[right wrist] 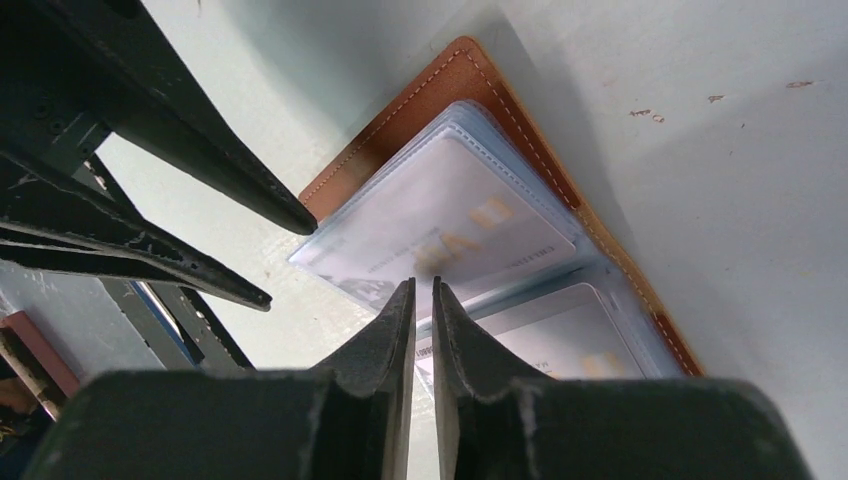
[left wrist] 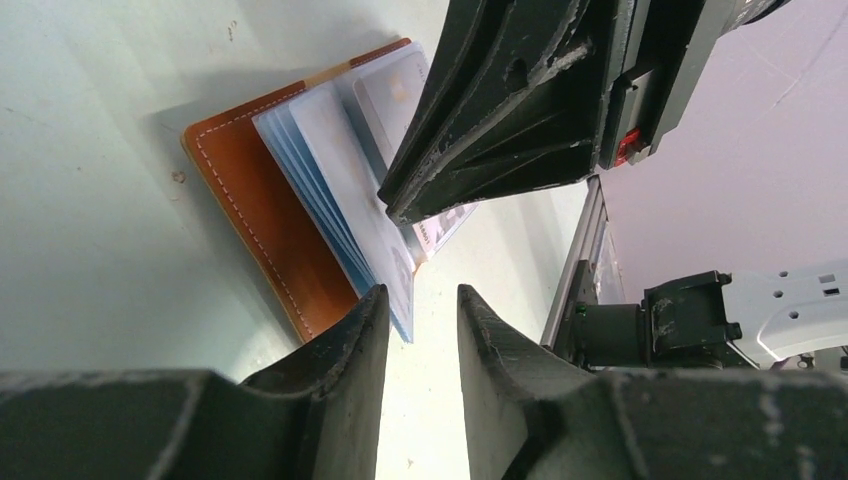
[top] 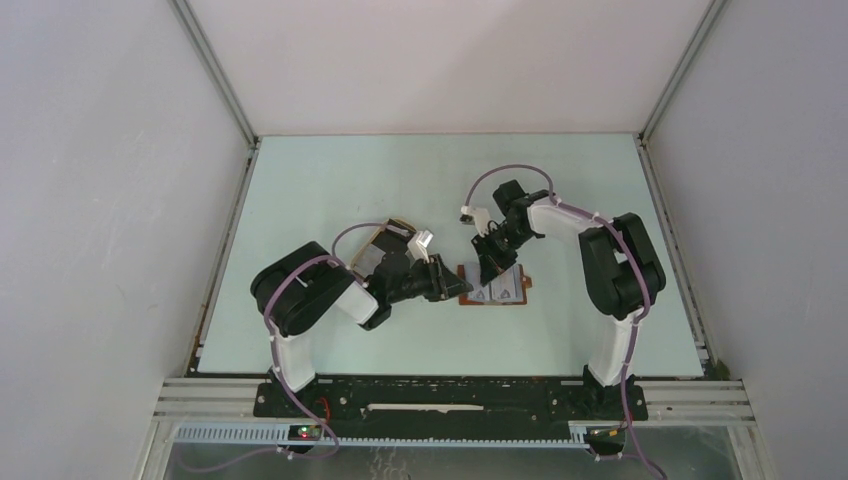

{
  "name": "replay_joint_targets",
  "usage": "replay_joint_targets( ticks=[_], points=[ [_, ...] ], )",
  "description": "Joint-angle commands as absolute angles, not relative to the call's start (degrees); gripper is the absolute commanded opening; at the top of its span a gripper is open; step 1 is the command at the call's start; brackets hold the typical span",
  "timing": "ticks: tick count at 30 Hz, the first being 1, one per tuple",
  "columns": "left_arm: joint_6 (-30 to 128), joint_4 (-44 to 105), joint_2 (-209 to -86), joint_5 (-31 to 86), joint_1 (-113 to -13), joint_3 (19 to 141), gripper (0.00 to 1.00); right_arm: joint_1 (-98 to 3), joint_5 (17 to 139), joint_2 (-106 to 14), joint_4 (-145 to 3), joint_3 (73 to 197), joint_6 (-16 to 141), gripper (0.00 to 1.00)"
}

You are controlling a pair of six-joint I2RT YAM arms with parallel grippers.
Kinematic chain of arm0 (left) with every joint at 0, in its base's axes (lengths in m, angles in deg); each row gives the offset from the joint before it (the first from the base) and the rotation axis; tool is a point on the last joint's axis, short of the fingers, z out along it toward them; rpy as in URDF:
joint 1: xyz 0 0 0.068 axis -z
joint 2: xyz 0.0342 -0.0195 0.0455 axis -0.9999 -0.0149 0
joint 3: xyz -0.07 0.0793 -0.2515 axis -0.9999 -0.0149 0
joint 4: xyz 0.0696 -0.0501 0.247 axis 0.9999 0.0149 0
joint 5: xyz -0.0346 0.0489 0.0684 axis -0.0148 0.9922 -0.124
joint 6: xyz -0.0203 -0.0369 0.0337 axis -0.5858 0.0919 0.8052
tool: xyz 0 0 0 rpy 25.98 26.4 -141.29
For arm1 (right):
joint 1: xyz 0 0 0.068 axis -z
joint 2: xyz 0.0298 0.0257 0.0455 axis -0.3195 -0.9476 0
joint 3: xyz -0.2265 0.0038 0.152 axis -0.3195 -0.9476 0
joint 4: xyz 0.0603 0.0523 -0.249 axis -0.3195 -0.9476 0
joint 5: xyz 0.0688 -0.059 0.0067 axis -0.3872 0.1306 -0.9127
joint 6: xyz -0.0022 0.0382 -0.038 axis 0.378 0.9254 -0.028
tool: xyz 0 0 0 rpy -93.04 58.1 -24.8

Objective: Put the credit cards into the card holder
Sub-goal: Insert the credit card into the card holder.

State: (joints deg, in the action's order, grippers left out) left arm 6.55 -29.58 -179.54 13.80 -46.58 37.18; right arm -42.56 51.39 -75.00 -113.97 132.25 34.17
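Note:
The card holder [top: 497, 290] lies open on the table, brown leather [left wrist: 262, 205] below, clear sleeves fanned upward. Pale credit cards sit inside the sleeves: one with orange marks [right wrist: 450, 215] and another below it [right wrist: 575, 335]. My left gripper [top: 462, 288] is at the holder's left edge, its jaws [left wrist: 422, 295] a little apart with nothing between them. My right gripper [top: 492, 272] hangs just over the sleeves, its jaws [right wrist: 423, 285] almost closed with only a thin slit, and I see nothing held. The right gripper's fingers [left wrist: 490, 150] loom over the sleeves in the left wrist view.
A dark rectangular box with a tan rim sits behind my left arm, mostly hidden by it. The two grippers are very close together over the holder. Metal frame rails [top: 235, 230] and white walls edge the table.

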Motion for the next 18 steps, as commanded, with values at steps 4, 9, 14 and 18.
replay_joint_targets(
  ticks=[4,9,14,18],
  points=[
    [5.23,-33.15,-180.11,12.21,-46.59,40.62,0.36,-41.60,47.44,-70.68,-114.84,134.03,33.98,0.22],
    [4.76,-33.12,-181.12,11.94,-46.65,41.68,0.36,-40.56,45.66,-69.69,-115.67,134.52,34.30,0.25],
    [4.41,-33.12,-181.94,11.73,-46.60,42.42,0.37,-38.94,44.07,-68.36,-116.08,134.52,34.33,0.33],
    [4.22,-33.10,-181.85,11.46,-46.54,42.92,0.37,-37.66,42.28,-67.78,-116.21,134.51,34.92,0.38]
  ],
)
